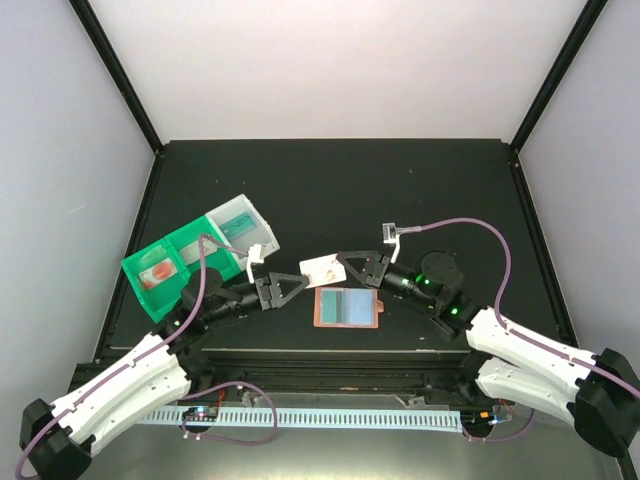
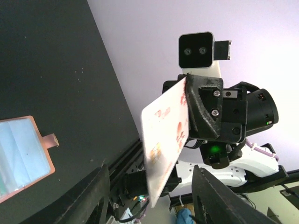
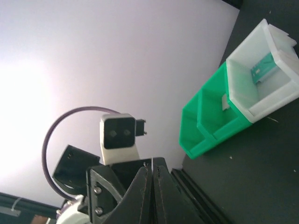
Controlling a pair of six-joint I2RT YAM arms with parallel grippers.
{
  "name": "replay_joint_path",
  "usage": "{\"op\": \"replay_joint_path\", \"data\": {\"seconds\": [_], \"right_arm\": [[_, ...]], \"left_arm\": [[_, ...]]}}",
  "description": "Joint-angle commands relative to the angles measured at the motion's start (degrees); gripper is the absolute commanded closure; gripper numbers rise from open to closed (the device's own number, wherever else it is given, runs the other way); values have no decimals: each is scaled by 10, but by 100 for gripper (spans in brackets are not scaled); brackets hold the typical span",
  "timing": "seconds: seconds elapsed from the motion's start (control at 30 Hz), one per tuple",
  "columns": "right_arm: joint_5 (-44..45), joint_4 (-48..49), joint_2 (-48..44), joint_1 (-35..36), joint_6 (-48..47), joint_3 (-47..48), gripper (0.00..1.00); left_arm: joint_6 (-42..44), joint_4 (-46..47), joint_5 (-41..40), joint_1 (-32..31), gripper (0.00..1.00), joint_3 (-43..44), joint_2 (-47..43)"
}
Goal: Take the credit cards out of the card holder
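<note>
On the desk's (image 1: 420, 190) left side sits the green-and-white compartment tray (image 1: 175, 250), with a teal card (image 3: 261, 70) in its white end bin. Next, the left pincer (image 1: 298, 287) hangs with its fingers (image 2: 93, 196) half open, gripping nothing. Just right of it, a pale credit card (image 1: 322, 269) is held off the desk, long axis left-right, free end towards the left pincer. The right pincer (image 1: 347, 268) is clamped on its other end. Nearer, between both, the card holder (image 1: 346, 308) lies open flat, tab rightward, blue-grey cards (image 1: 345, 307) inside.

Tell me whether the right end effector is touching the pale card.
Touching. The left wrist view shows the right end effector clamped on the pale card at its edge, holding it aloft.
</note>
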Motion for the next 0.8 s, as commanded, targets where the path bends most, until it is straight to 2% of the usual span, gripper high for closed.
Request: {"op": "replay_joint_path", "data": {"seconds": [0.0,0.37,0.53,0.77], "right_arm": [[38,49,-1,-2,35,-10,99],[46,48,-4,-2,37,-21,99],[46,41,-8,-2,30,-26,96],[45,1,-33,-2,-18,-26,72]], "left_arm": [[-40,65,3,4,55,-8,11],[-48,87,5,4,98,-10,13],[-44,82,3,4,99,-10,12],[-20,48,0,8,98,1,8]]}}
